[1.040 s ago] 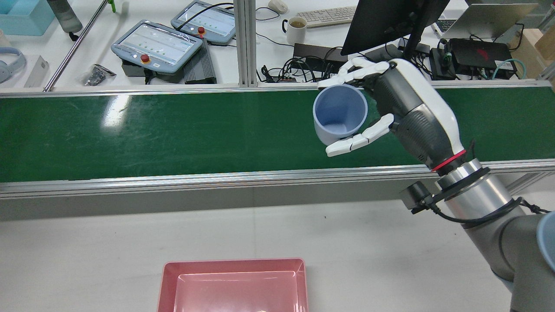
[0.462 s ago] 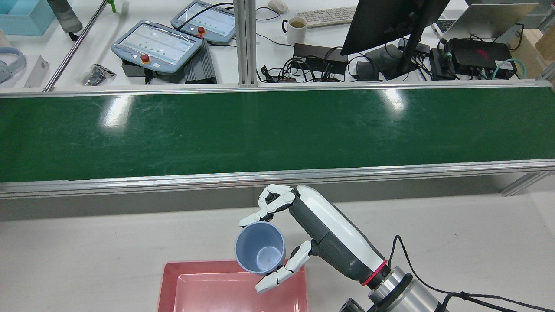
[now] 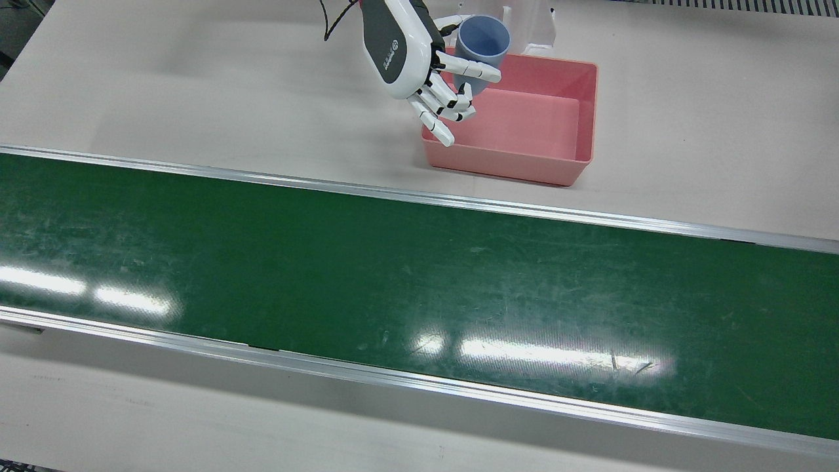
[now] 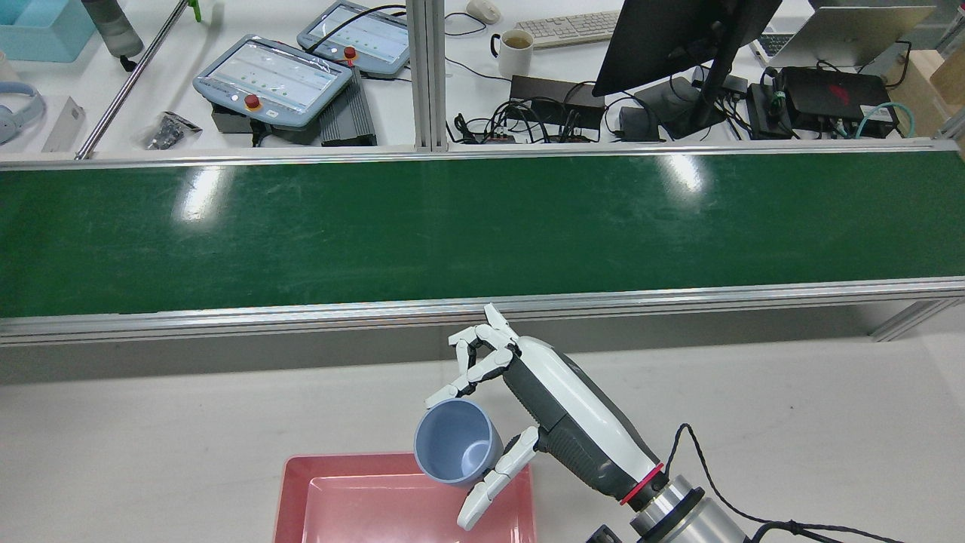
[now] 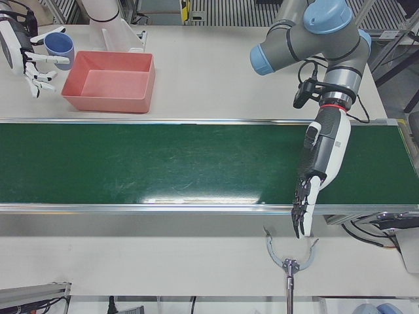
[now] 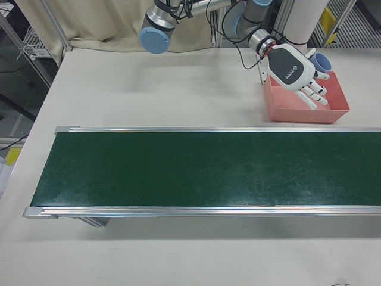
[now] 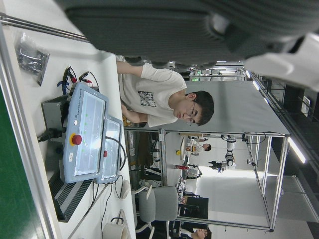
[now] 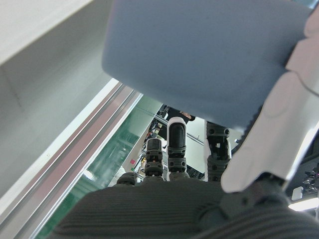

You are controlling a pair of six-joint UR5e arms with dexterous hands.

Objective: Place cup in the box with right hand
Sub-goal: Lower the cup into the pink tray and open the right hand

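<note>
My right hand (image 4: pixel 554 411) holds a light blue cup (image 4: pixel 456 451) tilted over the pink box (image 4: pixel 339 490), at the box's corner nearest the right arm. The cup sits between the thumb (image 4: pixel 494 483) below and one finger at its rim; the other fingers are spread away from it. In the front view the cup (image 3: pixel 483 40) hangs over the box's rim (image 3: pixel 586 111) beside the hand (image 3: pixel 409 52). The box is empty. My left hand (image 5: pixel 317 163) hangs open, fingers pointing nearly level, over the belt's operator-side edge.
The green conveyor belt (image 3: pixel 419 288) runs across the table between the box and the operators' side. A white pedestal base (image 3: pixel 534 29) stands right behind the box. Beyond the belt are teach pendants (image 4: pixel 275 79), a mug (image 4: pixel 516 49) and a monitor (image 4: pixel 678 38).
My right hand carried the cup from above the belt back to the pink box. Since half a second ago the cup has tilted more and most fingers have spread away from it.
</note>
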